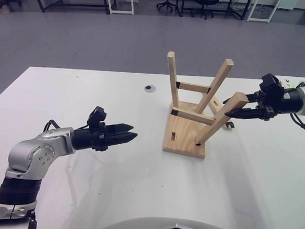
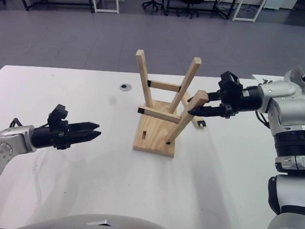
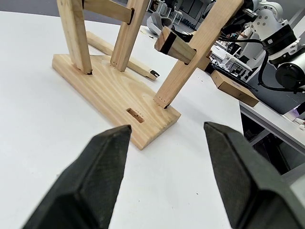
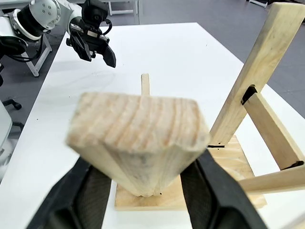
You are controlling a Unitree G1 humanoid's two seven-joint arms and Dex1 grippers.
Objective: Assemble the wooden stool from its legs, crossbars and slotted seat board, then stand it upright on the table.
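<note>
Board (image 1: pixel 184 140) lies flat on the table (image 1: pixel 90 99), slots up. Three legs (image 1: pixel 173 79) stand in its slots; one slot (image 1: pixel 173 135) stands open. Right gripper (image 1: pixel 235 111) pinches the top of the near leg (image 1: pixel 218 123). Left gripper (image 1: pixel 132 138) hovers left of the board, fingers (image 3: pixel 95 171) spread.

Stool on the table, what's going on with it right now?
The stool is half built and upside down: the seat board lies flat on the table with three legs standing in it, the far two joined by a crossbar. The right gripper is clamped on the top end of the nearest leg. The left gripper hangs open off to the side, touching nothing. One slot in the board is empty.
</note>
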